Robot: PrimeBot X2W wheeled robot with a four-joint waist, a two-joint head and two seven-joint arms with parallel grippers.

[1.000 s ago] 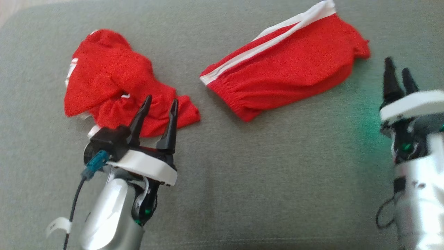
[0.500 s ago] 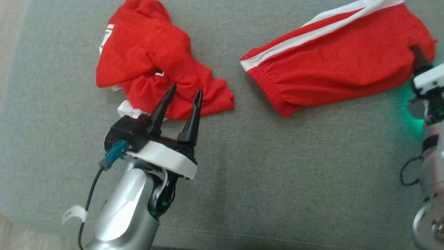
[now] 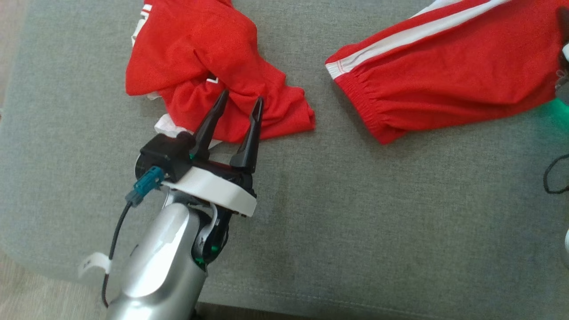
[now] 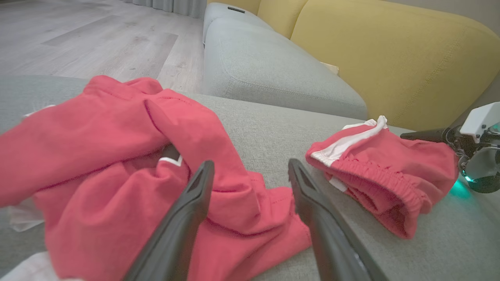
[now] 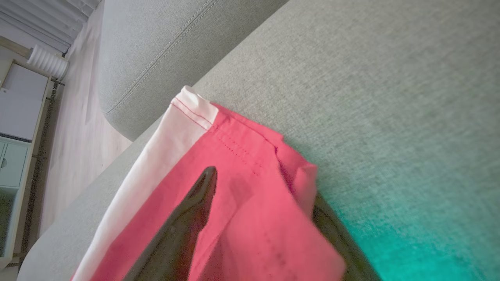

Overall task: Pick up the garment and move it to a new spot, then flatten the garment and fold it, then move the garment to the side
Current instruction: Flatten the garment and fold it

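Shorts (image 3: 444, 75), red with a white stripe (image 3: 418, 33) along one side, lie folded flat on the grey cushion (image 3: 355, 222) at about two o'clock in the head view, with the elastic waistband (image 3: 369, 102) turned toward the middle. The right gripper (image 5: 261, 183) is at their outer corner, at three o'clock. In the right wrist view its jaws stand apart and straddle the hem: one dark finger (image 5: 191, 210) lies over the red cloth and the other is partly hidden under the edge, not pinched together. A green glow (image 3: 558, 106) falls on the cushion beside that corner. A crumpled red shirt (image 3: 200, 58) sits in a heap at eleven o'clock, apart from the shorts, with a bit of white cloth (image 3: 166, 126) poking out at its lower edge. The left gripper (image 3: 242, 98) stands at seven o'clock and points toward twelve, its jaws wide apart and holding nothing, the tips over the near edge of the shirt; whether they touch the cloth I cannot tell. In the left wrist view a yellow sofa back (image 4: 390, 58) and a wood floor (image 4: 78, 39) show beyond the cushion
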